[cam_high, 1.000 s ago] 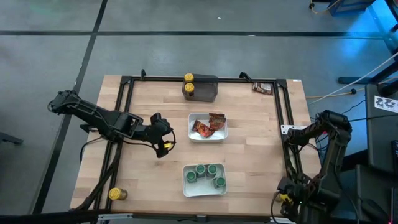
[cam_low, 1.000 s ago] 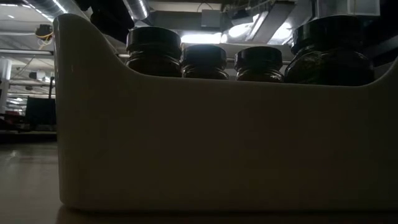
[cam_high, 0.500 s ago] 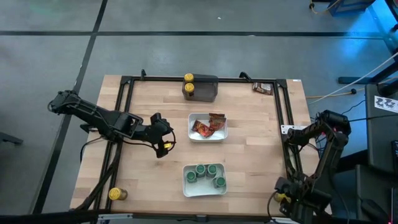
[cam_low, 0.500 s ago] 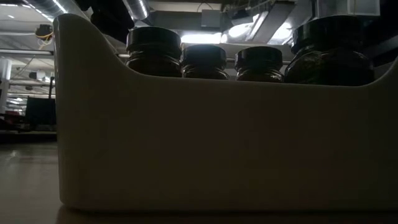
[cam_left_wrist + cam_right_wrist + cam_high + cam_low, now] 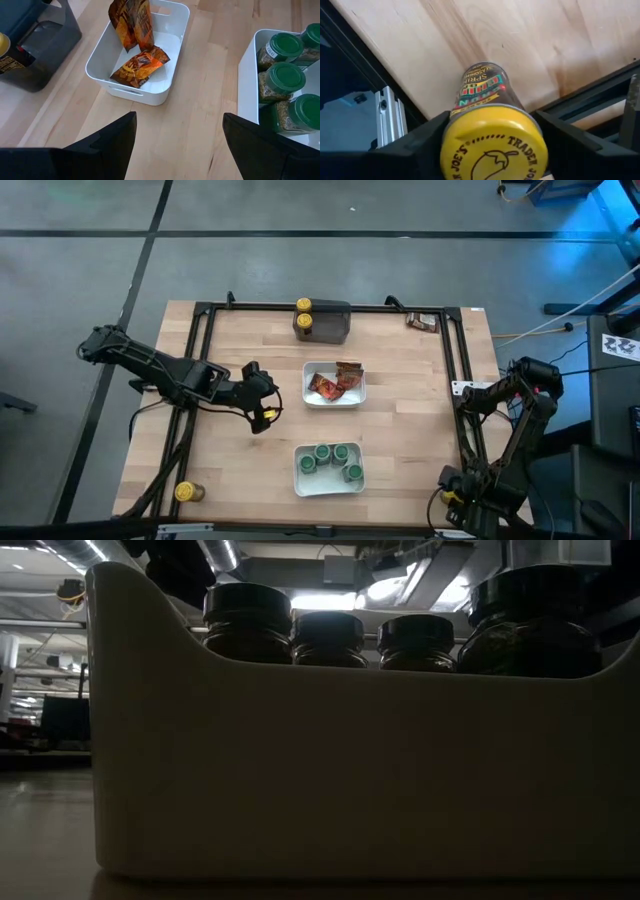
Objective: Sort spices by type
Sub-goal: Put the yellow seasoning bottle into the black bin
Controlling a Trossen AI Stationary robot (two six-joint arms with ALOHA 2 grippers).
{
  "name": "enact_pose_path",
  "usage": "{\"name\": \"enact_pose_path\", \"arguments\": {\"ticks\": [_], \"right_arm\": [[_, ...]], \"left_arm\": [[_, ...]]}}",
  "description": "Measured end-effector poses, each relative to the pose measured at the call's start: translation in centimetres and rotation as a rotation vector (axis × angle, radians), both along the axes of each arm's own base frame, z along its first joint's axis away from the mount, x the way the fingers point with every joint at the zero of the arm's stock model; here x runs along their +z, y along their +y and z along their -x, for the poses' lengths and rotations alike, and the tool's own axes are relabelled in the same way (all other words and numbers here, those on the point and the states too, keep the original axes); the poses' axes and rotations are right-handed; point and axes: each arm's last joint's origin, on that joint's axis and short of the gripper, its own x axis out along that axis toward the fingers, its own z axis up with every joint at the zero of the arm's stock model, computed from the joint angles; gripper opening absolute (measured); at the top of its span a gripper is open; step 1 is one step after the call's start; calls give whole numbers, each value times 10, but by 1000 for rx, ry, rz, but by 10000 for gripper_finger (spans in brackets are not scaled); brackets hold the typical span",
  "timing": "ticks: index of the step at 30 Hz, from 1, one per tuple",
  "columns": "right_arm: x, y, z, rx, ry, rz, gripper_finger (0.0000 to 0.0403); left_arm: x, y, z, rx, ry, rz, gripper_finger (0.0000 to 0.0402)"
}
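My right gripper (image 5: 492,165) is at the table's near right corner (image 5: 455,500), closing on a yellow-lidded spice jar (image 5: 492,125). My left gripper (image 5: 262,412) hangs open over bare wood left of the two white trays, touching nothing (image 5: 177,150). One tray (image 5: 335,398) holds orange-brown sachets (image 5: 137,67). The other tray (image 5: 300,480) holds several green-lidded jars (image 5: 285,80). Two more yellow-lidded jars stand in the dark grey bin (image 5: 328,323). A fourth (image 5: 187,492) sits by the near left corner. One sachet (image 5: 422,321) lies at the far right. My right gripper is closing on the yellow-lidded jar at its lid end (image 5: 455,137), one finger (image 5: 415,147) on each side. The jar lies along the fingers, lid toward the wrist and base pointing away. Whether it is lifted above the wood and the black frame rail, I cannot tell for sure.
A black metal frame (image 5: 200,360) runs round the tabletop, with rails close under the right gripper (image 5: 590,97). The low view is filled by the near wall of the green-jar tray (image 5: 350,770), with jar tops (image 5: 330,635) above it. Bare wood lies between the trays and the left rail.
The right arm has shifted a little, its gripper coming down and now closing on the jar.
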Motion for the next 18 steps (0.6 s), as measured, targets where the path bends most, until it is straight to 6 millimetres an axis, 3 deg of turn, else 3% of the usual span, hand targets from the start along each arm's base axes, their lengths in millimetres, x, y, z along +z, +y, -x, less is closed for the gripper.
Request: {"name": "enact_pose_path", "arguments": {"ticks": [4,12,18], "right_arm": [[0,-1,0,0,-1,8,230],[4,-1,-5,-3,-4,3,229],[34,-14,-28,-36,-60,29,230]], "left_arm": [[0,0,0,0,0,0,280],[0,0,0,0,0,0,280],[0,0,0,-30,9,-30,280]]}}
